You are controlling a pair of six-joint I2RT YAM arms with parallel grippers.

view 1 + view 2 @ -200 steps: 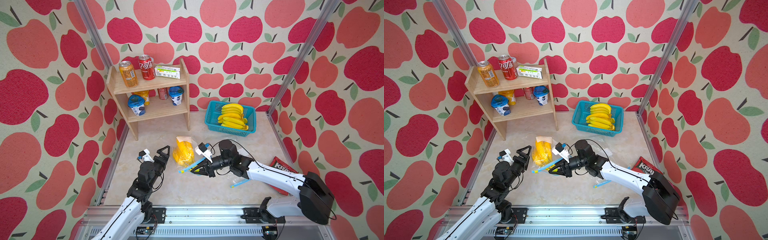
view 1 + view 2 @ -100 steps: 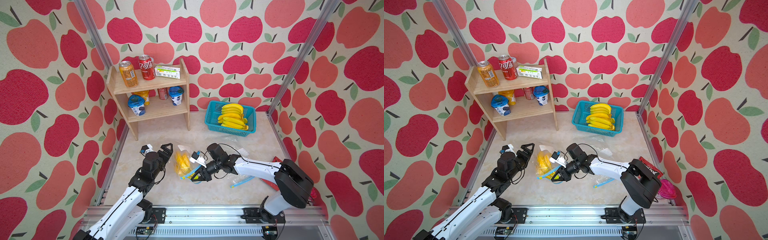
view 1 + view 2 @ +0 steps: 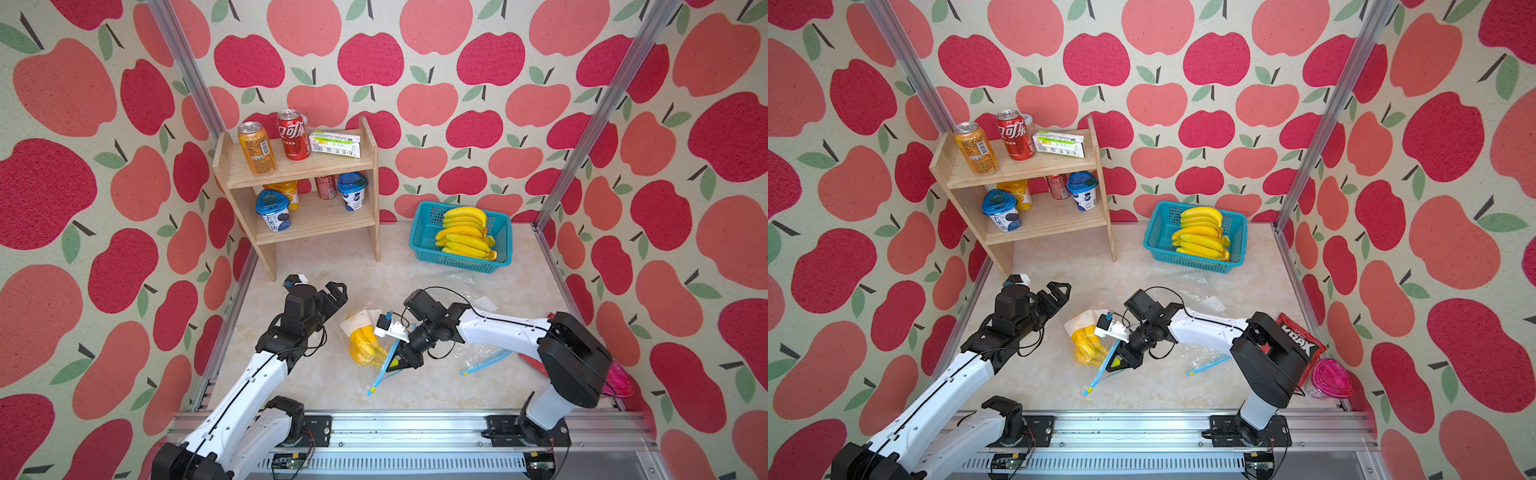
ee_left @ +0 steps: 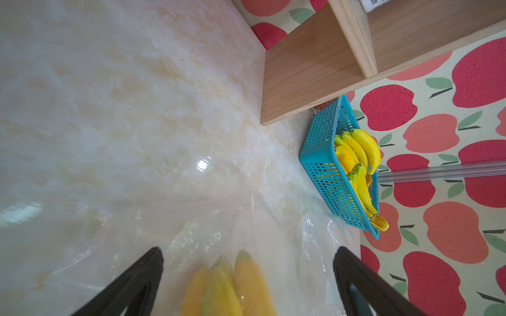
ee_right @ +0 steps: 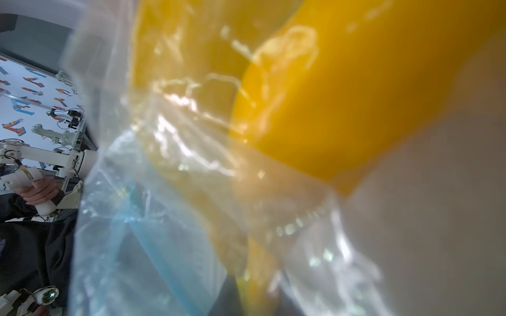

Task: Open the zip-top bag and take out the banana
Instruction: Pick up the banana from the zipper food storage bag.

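Right gripper (image 3: 395, 365) is clenched on the zip-top bag (image 3: 384, 374) at its blue zip edge, lower centre in a top view. The banana (image 3: 363, 347) lies inside the bag, just left of that grip. Left gripper (image 4: 249, 250) stands released, jaws wide, facing the bag's other end. Advisable: the left pinches film only, clear of the fruit. Blue basket (image 3: 424, 245), upper right, holds loose bananas (image 3: 463, 232).

A wooden shelf (image 3: 320, 220) stood in the back corner. An orange can (image 3: 257, 147), a red cola can (image 3: 293, 135) and a green-and-white box (image 3: 335, 144) sat on top, with two blue-lidded yogurt cups (image 3: 272, 212) below. Near it, a teal basket (image 3: 453, 258) held bunches of bananas (image 3: 463, 232). A red KRAX packet (image 3: 1302, 343) lay just beside a pink-lidded tub (image 3: 1329, 378).
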